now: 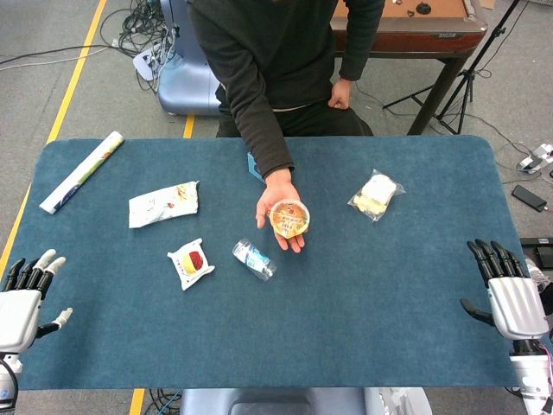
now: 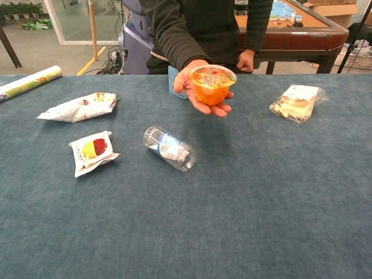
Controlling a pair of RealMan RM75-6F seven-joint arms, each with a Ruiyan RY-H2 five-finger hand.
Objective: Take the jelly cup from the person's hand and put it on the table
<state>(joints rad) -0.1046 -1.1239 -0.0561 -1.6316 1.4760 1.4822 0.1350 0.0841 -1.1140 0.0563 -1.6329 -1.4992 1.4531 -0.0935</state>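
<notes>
An orange jelly cup with a printed foil lid sits upright on the person's open palm, held out over the middle of the blue table. My left hand rests at the table's near left edge, fingers apart and empty. My right hand rests at the near right edge, likewise spread and empty. Both hands are far from the cup and show only in the head view.
On the table lie a clear plastic bottle, a small red-and-yellow snack packet, a white snack bag, a bagged sandwich and a rolled tube.
</notes>
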